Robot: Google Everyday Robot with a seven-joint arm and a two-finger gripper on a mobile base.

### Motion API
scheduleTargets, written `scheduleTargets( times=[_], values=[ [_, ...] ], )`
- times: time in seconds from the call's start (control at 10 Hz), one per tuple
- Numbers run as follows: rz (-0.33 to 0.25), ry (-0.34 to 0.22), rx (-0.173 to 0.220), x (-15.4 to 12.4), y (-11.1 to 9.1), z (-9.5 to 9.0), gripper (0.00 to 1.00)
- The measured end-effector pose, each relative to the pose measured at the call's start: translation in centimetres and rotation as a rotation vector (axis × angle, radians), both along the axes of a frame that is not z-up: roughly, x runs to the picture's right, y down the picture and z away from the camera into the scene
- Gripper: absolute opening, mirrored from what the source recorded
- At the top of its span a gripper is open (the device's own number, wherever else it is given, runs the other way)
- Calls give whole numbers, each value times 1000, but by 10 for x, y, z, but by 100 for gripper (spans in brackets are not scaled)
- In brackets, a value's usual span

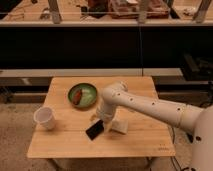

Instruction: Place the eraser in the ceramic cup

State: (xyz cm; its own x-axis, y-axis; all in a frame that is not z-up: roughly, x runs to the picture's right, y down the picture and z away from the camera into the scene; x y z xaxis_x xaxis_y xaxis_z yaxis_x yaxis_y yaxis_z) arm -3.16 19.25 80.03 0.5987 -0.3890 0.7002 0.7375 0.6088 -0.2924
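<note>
The eraser [94, 130], a small black block, lies tilted on the wooden table [65, 145] near its front middle. The white ceramic cup [45, 118] stands upright near the table's left edge, well left of the eraser. My gripper [100, 120] is at the end of the white arm [145, 104], low over the table, right at the eraser's upper right end. I cannot tell whether it touches the eraser.
A green plate [83, 95] with a brown item stands at the back of the table, behind the gripper. A flat pale beige pad [119, 126] lies just right of the eraser. A dark shelf unit runs behind the table.
</note>
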Motion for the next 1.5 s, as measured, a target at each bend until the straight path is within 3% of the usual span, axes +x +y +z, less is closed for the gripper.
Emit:
scheduleTargets(
  times=[0.5, 1.3, 1.4, 1.5],
  values=[
    [-14, -18, -21, -1, 16, 22, 65],
    [-15, -25, -53, -5, 28, 35, 64],
    [-15, -25, -59, -5, 28, 37, 60],
    [-18, -19, -77, -4, 30, 38, 49]
  ],
)
